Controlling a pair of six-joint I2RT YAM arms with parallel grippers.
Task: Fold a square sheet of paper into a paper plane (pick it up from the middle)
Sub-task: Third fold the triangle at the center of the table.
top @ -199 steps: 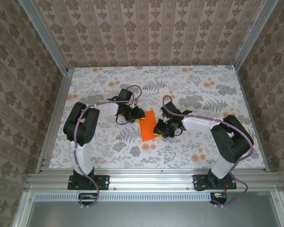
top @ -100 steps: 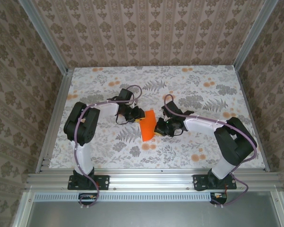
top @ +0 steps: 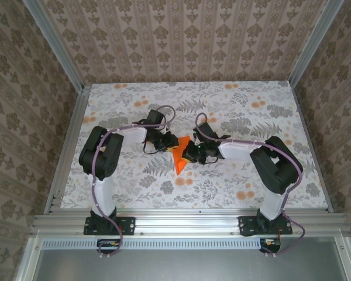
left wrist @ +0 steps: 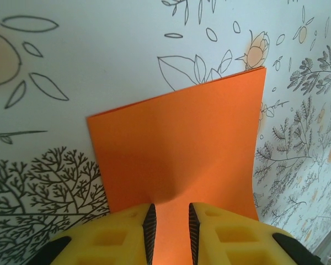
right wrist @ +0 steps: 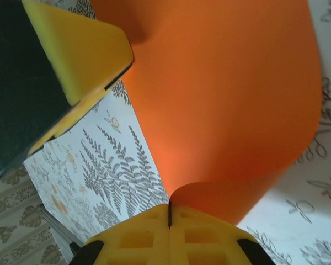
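The right end effector (right wrist: 169,212) has swept in leftward, curling the sheet of paper (right wrist: 220,99) over itself, its jaws pinched together on one edge. The left end effector (left wrist: 168,221) stands slightly apart over the opposite edge, midway across the tabletop (top: 134,105). The centre fold looks underway

The paper sheet (left wrist: 176,149) looks smooth and matt, the fingers (left wrist: 116,240) yellow plastic.

Robot body: 2 arms
Left arm (top: 96,155), right arm (top: 278,167): black joint housings, white links, purple cables (top: 120,130), black base plates (top: 126,224). Left end effector (left wrist: 168,221), right end effector (right wrist: 169,212): yellow moulded fingers (left wrist: 116,240), black inner pads (left wrist: 150,232).
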